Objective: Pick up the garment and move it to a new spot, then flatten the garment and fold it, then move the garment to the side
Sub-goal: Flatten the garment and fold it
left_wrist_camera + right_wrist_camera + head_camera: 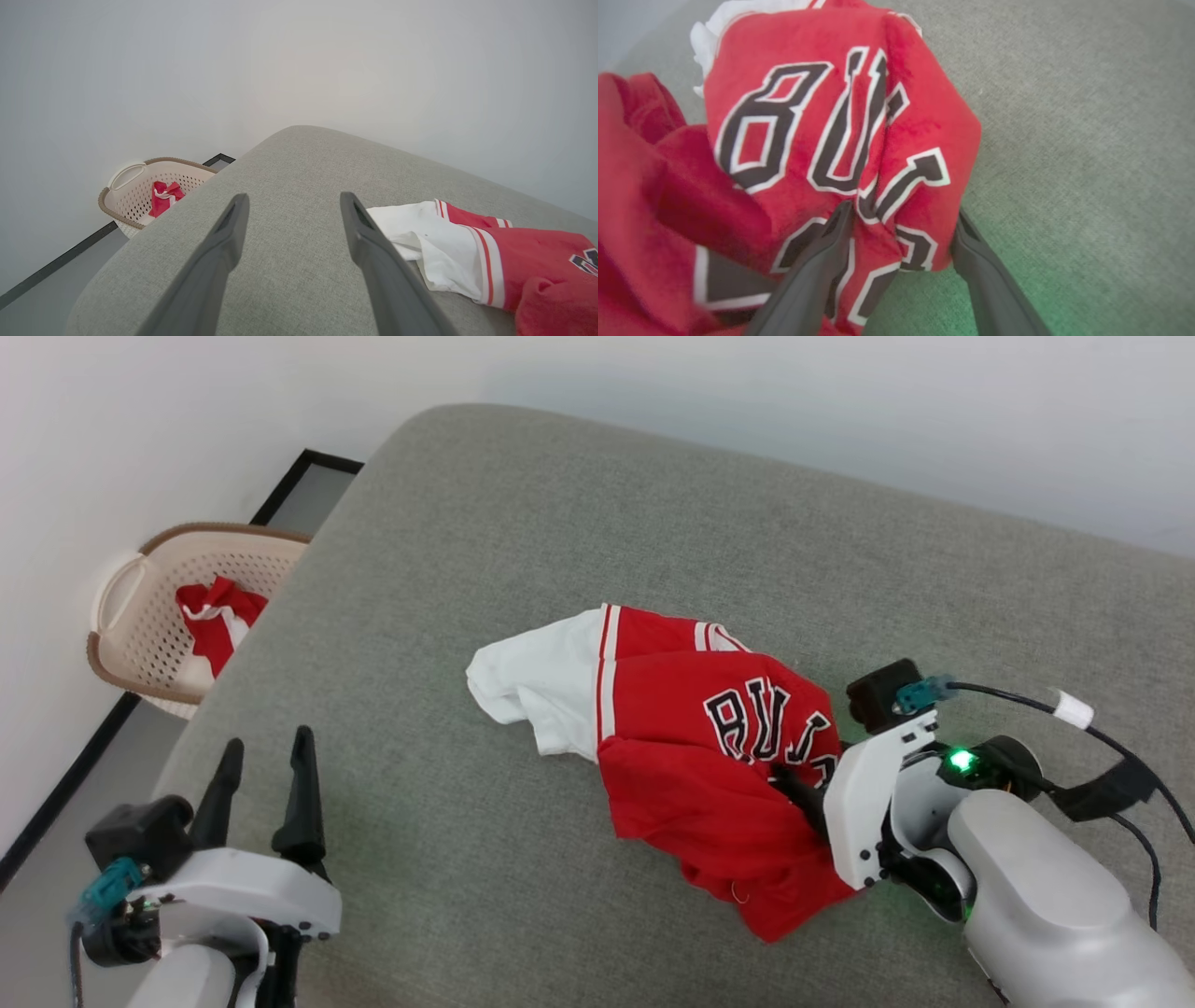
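The garment (691, 756) lies crumpled on the grey cushion (560, 523), red body bunched, a white sleeve spread toward the left. Black white-outlined letters show on its top fold. My right gripper (789, 779) is at the garment's right edge, fingers pushed into the cloth. In the right wrist view the right gripper (901, 212) stands open, with a lettered fold of the garment (822, 116) between its two fingers. My left gripper (267, 742) hangs open over bare cushion at the lower left, well apart from the garment. In the left wrist view the left gripper (293, 198) has the garment (490, 252) to its right.
A beige perforated basket (140, 616) stands on the floor past the cushion's left edge, with a red-and-white cloth (219, 616) in it; the basket (126, 186) also shows in the left wrist view. A pale wall runs behind the cushion. A black cable (1111, 747) trails from my right wrist.
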Controlling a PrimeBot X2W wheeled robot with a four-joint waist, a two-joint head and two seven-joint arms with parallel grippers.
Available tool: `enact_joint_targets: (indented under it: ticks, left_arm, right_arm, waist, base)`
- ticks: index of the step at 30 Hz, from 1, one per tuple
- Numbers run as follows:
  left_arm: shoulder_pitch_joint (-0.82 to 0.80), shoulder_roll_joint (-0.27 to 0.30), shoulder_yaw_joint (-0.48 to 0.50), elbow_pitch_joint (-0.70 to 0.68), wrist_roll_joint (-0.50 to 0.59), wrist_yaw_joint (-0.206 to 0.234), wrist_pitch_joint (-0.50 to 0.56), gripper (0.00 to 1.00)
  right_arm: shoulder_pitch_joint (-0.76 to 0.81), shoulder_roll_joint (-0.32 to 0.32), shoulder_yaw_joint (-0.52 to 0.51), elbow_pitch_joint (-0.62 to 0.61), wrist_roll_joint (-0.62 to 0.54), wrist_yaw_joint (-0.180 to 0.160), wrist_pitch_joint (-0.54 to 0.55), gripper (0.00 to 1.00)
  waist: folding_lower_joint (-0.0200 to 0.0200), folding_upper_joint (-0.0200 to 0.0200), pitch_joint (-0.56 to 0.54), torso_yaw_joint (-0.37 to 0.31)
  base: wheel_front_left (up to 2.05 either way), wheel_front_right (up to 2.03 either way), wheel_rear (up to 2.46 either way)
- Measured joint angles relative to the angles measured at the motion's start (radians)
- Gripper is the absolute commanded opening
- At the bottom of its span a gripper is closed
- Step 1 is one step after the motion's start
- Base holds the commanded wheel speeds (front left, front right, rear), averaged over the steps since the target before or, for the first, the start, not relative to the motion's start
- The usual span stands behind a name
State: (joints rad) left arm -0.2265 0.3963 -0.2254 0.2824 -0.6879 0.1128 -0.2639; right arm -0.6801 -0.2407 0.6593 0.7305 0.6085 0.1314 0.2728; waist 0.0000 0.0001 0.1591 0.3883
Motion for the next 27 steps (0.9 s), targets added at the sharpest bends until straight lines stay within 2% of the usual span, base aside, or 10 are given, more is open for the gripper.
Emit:
enact_joint_targets:
  ticks: [1, 2, 11, 27]
  left_arm:
    - [0.0, -0.003, 0.004, 0.004, 0.004, -0.006, 0.0, 1.0]
    - [0.0, -0.006, 0.007, 0.008, 0.009, -0.009, 0.0, 1.0]
    - [0.001, -0.017, 0.047, 0.024, 0.055, -0.034, 0.0, 1.0]
    - [0.037, -0.019, 0.075, 0.025, 0.097, -0.034, 0.0, 1.0]
  right_arm:
    - [-0.008, 0.002, 0.013, 0.013, -0.002, 0.0, -0.001, 0.23]
    - [-0.014, 0.003, 0.022, 0.021, -0.001, 0.0, -0.01, 0.0]
    - [-0.052, -0.009, 0.041, 0.076, 0.034, 0.0, -0.071, 0.0]
    - [-0.022, -0.232, -0.009, 0.022, 0.081, 0.0, -0.095, 0.0]
  waist:
    - [0.0, 0.0, 0.002, -0.001]
    - [0.0, 0.0, 0.003, -0.002]
    - [0.0, 0.0, 0.003, -0.037]
    - [0.0, 0.0, -0.033, -0.139]
  base:
    - [0.0, 0.0, 0.0]
    - [0.0, 0.0, 0.0]
    - [0.0, 0.0, 0.0]
    - [0.0, 0.0, 0.0]
